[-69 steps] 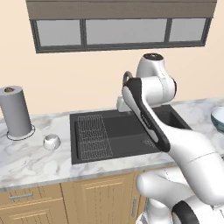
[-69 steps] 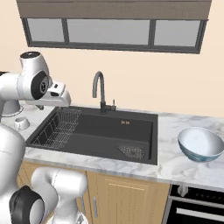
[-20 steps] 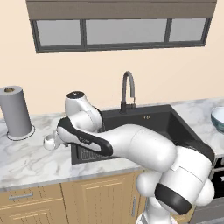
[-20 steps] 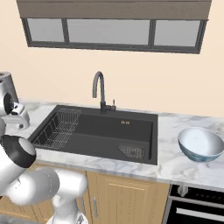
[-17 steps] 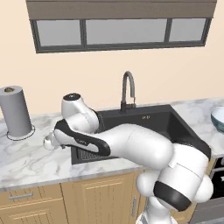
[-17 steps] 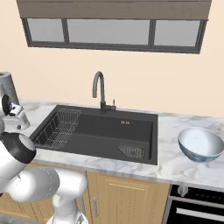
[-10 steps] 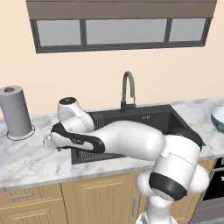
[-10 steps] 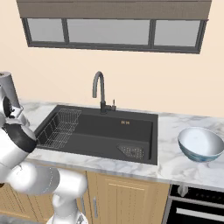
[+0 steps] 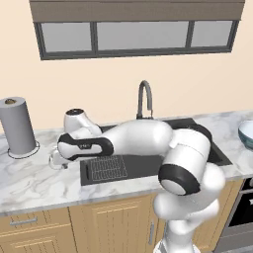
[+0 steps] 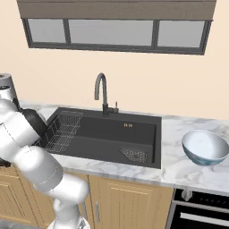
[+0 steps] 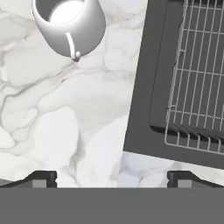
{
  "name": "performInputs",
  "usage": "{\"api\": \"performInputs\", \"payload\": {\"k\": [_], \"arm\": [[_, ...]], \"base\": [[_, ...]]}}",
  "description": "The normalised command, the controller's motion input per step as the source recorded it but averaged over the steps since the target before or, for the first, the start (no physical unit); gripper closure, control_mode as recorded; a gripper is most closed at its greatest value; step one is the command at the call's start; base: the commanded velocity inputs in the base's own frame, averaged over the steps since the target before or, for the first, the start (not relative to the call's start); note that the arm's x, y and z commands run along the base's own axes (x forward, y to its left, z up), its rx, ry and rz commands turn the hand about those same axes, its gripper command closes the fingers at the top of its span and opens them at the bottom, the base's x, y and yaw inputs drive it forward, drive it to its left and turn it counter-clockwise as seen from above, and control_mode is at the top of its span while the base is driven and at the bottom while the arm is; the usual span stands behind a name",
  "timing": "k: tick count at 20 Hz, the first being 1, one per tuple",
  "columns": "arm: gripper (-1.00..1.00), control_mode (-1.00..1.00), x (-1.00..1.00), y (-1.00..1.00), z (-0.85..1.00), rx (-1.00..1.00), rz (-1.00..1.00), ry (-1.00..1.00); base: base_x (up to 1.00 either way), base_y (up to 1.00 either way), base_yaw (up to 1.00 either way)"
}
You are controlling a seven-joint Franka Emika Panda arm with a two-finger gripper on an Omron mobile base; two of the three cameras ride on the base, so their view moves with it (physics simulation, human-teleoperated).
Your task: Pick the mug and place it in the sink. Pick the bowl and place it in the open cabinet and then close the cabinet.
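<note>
Gripper (image 11: 111,177) jaws wide, nothing between them, hovering over the marble counter (image 11: 65,113) at the sink (image 11: 148,78) rim's left edge. Mug (image 11: 69,24) stands upright on the counter just left of the sink, handle toward the hand. Centre over the cup body before descending, straddle the wall, avoid clipping the handle.

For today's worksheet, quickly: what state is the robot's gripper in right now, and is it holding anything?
Gripper: open and empty, above the marble counter; the mug stands ahead of it, untouched.
</note>
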Motion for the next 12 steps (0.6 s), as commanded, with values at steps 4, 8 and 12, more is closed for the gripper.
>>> {"api": "performInputs", "payload": {"k": [4,8,12], "arm": [[-1.00,-1.00,0.24,0.31,-0.12,-0.07,0.00,0.00],[-1.00,-1.00,0.22,0.25,-0.19,-0.04,0.00,0.00],[-1.00,-1.00,0.31,0.25,-0.20,0.00,0.00,0.00]], "base": [[0.00,0.00,0.00],[0.00,0.00,0.00],[0.00,0.00,0.00]]}}
